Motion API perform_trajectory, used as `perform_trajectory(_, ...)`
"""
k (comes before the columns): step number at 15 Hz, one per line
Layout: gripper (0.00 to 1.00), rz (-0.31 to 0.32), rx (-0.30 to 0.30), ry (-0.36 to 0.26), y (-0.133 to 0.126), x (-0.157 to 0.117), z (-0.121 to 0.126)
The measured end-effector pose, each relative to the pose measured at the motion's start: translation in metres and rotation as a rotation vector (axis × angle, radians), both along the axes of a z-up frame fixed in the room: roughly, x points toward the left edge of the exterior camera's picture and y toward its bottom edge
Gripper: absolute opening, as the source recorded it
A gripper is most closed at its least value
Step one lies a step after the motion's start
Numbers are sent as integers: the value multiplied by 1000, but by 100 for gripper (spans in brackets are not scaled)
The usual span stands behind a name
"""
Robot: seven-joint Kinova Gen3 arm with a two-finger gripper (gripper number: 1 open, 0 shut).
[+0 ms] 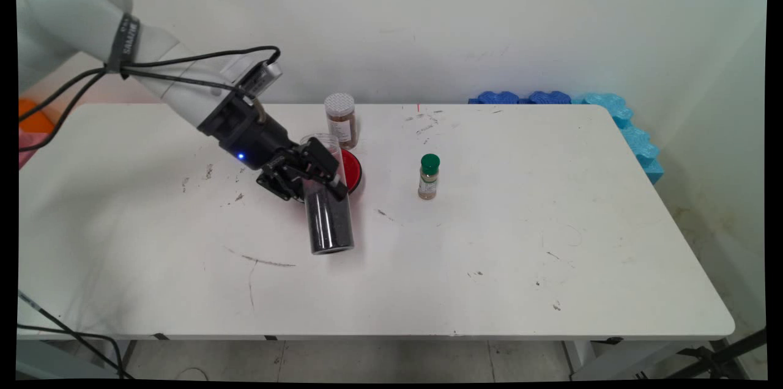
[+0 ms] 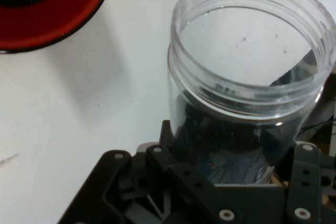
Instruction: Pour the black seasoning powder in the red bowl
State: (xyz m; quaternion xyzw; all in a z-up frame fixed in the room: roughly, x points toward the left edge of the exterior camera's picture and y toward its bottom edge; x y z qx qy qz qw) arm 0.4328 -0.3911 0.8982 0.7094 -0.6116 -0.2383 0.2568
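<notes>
My gripper (image 1: 319, 178) is shut on a tall clear jar (image 1: 328, 211) about a third of the way down its side. The jar is open at the top, lidless, and its lower part is dark with black grains. It leans slightly, base towards the table's near side. The hand view looks down on the jar (image 2: 247, 93) and its empty upper part, between the black linkage of the gripper (image 2: 226, 187). Right behind the jar sits a red bowl (image 1: 353, 170). The hand view shows the red bowl (image 2: 52, 19) at the upper left with something black in it.
A brown spice jar with a white lid (image 1: 340, 120) stands just behind the red bowl. A small green-capped bottle (image 1: 429, 177) stands to the right. Blue foam blocks (image 1: 612, 109) line the table's far right corner. Black cables hang from the arm at left.
</notes>
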Motion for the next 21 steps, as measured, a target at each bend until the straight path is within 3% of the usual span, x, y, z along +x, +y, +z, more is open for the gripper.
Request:
perform_trajectory(11, 0, 182, 239, -3, -37, -10, -2)
perform_trajectory(17, 0, 231, 367, -1, -45, -19, -2)
perform_trajectory(21, 0, 250, 407, 4, -53, -24, -5)
